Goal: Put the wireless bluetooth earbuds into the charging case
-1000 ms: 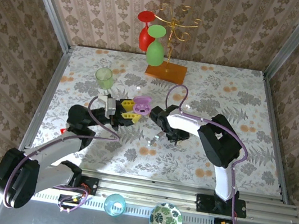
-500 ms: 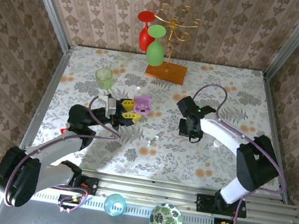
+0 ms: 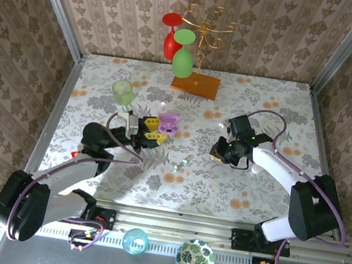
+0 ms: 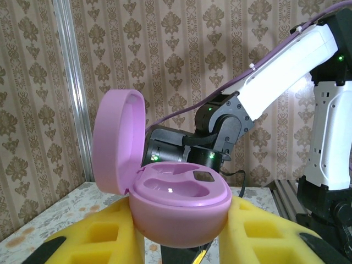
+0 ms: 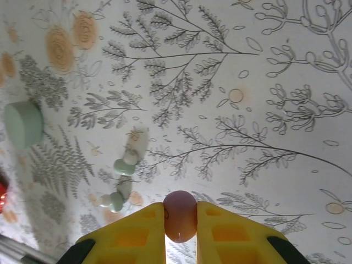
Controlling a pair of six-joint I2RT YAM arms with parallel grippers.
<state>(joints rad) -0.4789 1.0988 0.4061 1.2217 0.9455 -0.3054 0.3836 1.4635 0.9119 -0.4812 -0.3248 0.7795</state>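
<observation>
Pink glossy plastic, egg-shaped, the charging case [image 4: 181, 206] sits clamped between the yellow foam pads [image 4: 93, 239] of the left gripper [image 4: 181, 245]. Its round lid [image 4: 118, 143] is hinged up on the left. Two moulded hollows in the case's top face show their own shiny pink floor. From the top camera the case [image 3: 167, 125] is held above mid-table at the tip of the left gripper [image 3: 155, 131].

The right gripper [image 5: 180, 225] has its yellow fingers closed on a small rounded pinkish-mauve earbud [image 5: 180, 215], which fills the narrow gap between them. In the top view the right gripper [image 3: 221, 151] hangs over the floral-print table [image 3: 267, 106], well to the right of the case.

Two more tiny pale whitish-green earbuds [image 5: 125, 164] lie near each other on the table surface. Seen from above, this pair [image 3: 181, 164] lies between the two grippers, nearer the front edge.

A pale green drinking glass [image 3: 123, 90] stands upright on the table behind the left gripper; whether anything is in it cannot be told. At the back stands a gold wire rack on an orange base [image 3: 196, 83], with a red wine glass [image 3: 170, 37] and a green wine glass [image 3: 183, 58] hanging from it bowl-down. On the near ledge by the arm bases sit a blue tumbler [image 3: 134, 241] and a round bowl with a green leaf pattern [image 3: 195, 260]. The bowl's pattern shows plainly, but the tumbler's contents cannot be made out.
</observation>
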